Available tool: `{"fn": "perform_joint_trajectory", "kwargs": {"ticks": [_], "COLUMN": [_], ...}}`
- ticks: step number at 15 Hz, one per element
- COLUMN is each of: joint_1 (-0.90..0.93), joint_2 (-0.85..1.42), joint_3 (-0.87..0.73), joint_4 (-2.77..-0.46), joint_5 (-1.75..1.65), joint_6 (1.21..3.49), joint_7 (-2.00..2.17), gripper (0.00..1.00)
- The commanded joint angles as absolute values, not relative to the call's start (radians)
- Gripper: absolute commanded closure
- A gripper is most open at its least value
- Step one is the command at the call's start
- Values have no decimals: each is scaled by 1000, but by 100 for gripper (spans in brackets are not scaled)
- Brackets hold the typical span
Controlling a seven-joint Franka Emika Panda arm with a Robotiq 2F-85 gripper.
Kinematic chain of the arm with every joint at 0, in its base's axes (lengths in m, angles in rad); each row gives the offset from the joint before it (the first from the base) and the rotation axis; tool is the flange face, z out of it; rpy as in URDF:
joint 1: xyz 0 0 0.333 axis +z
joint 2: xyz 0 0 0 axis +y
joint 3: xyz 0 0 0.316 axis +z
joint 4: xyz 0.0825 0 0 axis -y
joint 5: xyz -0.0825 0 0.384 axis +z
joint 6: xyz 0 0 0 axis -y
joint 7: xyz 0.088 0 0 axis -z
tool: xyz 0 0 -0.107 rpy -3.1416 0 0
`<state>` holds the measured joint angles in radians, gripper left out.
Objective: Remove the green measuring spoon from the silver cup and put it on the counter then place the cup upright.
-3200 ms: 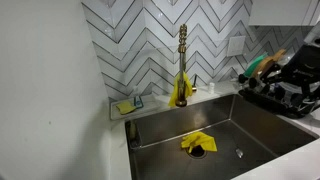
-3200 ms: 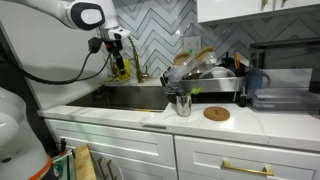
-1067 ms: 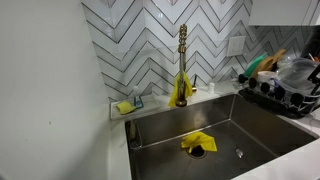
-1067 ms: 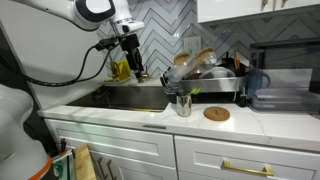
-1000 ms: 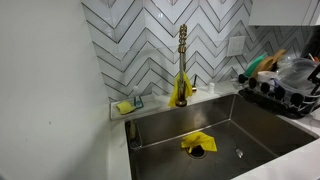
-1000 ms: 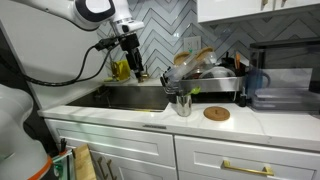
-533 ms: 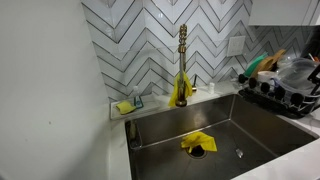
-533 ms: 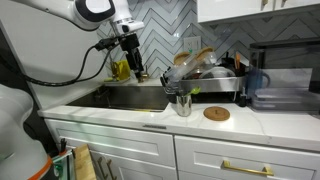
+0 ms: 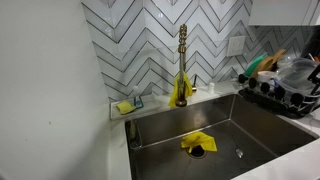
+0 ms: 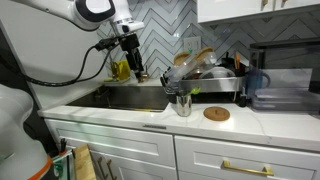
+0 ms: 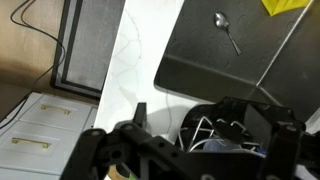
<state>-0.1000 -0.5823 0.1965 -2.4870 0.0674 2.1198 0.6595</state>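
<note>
near edge: silver cup point(image 10: 181, 104) stands on the tabletop point(image 10: 130, 117) just in front of the dish rack. a green bit at its rim is probably the green measuring spoon point(image 10: 184, 93). too small to tell whether the cup is tilted or upright.

further back: fingers point(image 10: 137, 70) hang just left of the dish rack, spread wide, holding nothing, well apart from the cup. judged a staging pose before the approach.

wrist view: fingers' tips visible in the lower part; the dark round shape between them is unreadable.
</note>
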Motion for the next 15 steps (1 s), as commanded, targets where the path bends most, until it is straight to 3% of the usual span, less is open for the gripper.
{"fn": "perform_joint_trajectory", "kwargs": {"ticks": [1, 15], "joint_1": [-113, -318], "joint_2": [-574, -530], "joint_3": [183, 93], "joint_4": [-2492, -2605], "joint_5": [46, -313], "joint_6": [2113, 2321], "joint_7": [693, 750], "gripper": [0, 0]}}
